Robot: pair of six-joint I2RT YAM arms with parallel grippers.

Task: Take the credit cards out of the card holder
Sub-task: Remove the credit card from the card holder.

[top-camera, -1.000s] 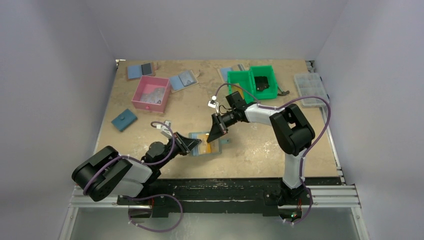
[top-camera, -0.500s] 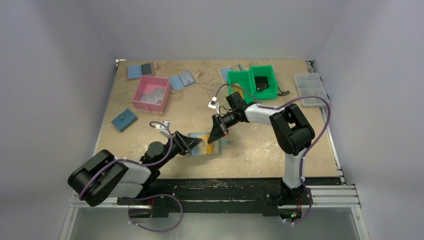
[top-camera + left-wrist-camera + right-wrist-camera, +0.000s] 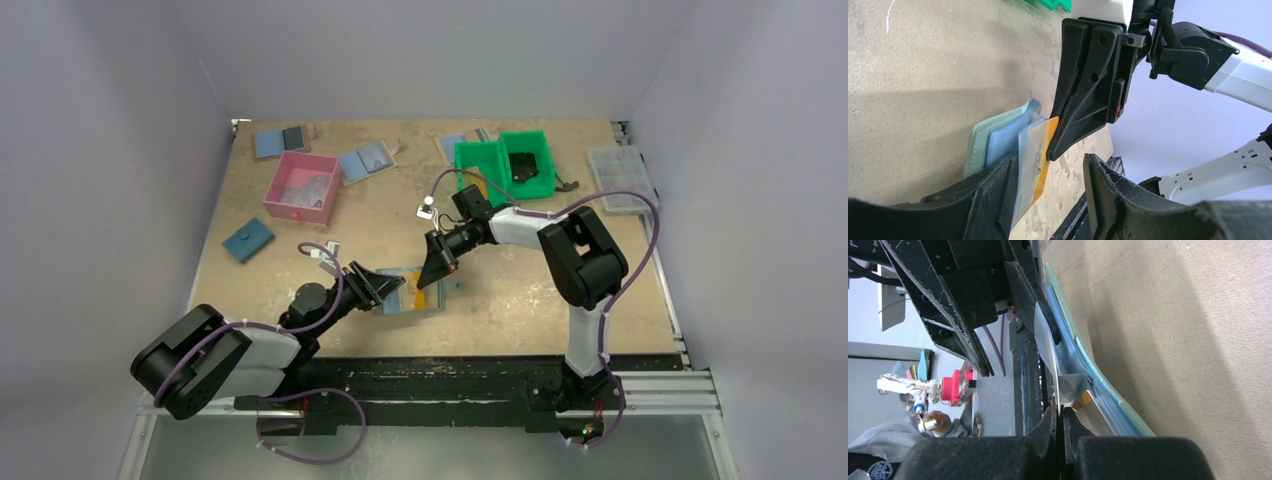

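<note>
The card holder (image 3: pixel 412 303) is held open above the table, grey-green outside (image 3: pixel 975 145) and pale blue inside (image 3: pixel 1000 142). An orange-yellow credit card (image 3: pixel 1035 160) stands up out of it, tilted. My right gripper (image 3: pixel 432 278) is shut on that card's upper edge (image 3: pixel 1059 410), its black fingertips (image 3: pixel 1063 140) pinching it from above. My left gripper (image 3: pixel 1050 172) is open around the card, which rests against one finger (image 3: pixel 1003 190) and stands apart from the other. In the right wrist view an orange corner (image 3: pixel 1083 399) of another card shows in the holder's (image 3: pixel 1108 390) pocket.
At the back stand a pink box (image 3: pixel 300 187), a green bin (image 3: pixel 485 160) and a clear organiser (image 3: pixel 621 178). A dark blue wallet (image 3: pixel 248 240) lies to the left. Blue-and-grey folders (image 3: pixel 365 160) sit near the back edge.
My left gripper has opened, letting go of what it held at the holder. My left arm's elbow has drawn back slightly. My right gripper has stayed shut on the card in the same place.
</note>
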